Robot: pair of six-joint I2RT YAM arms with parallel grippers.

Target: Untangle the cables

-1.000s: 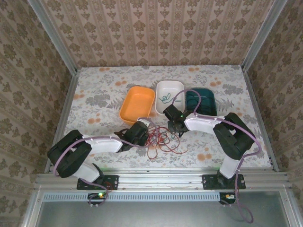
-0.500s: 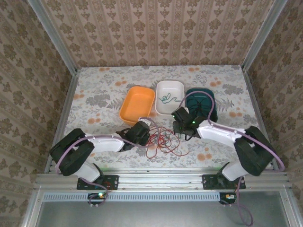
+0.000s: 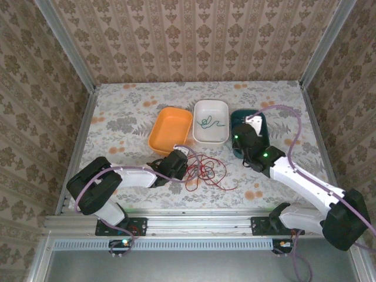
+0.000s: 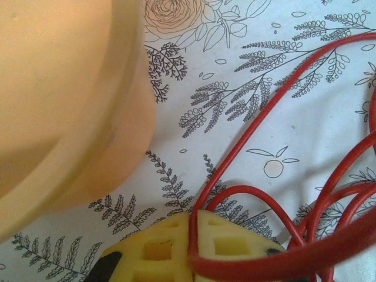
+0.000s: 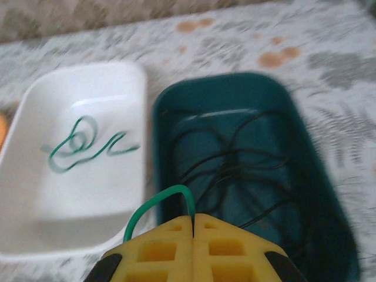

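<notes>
The left gripper point(image 4: 192, 222) pinches the red cables point(image 3: 201, 170), which spread along the middle of the near edge of the table point(image 3: 117, 117). The right gripper point(image 5: 192, 223) holds a green cable point(image 5: 176, 188) tight above the teal tray point(image 5: 322, 197).

Right claw point(image 5: 193, 218) pinches green cable point(image 5: 176, 188); black cables point(image 5: 232, 158), seemingly tangled, lie in teal tray point(image 5: 223, 82).

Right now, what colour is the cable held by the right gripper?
The cable is green; right wrist view.
</notes>
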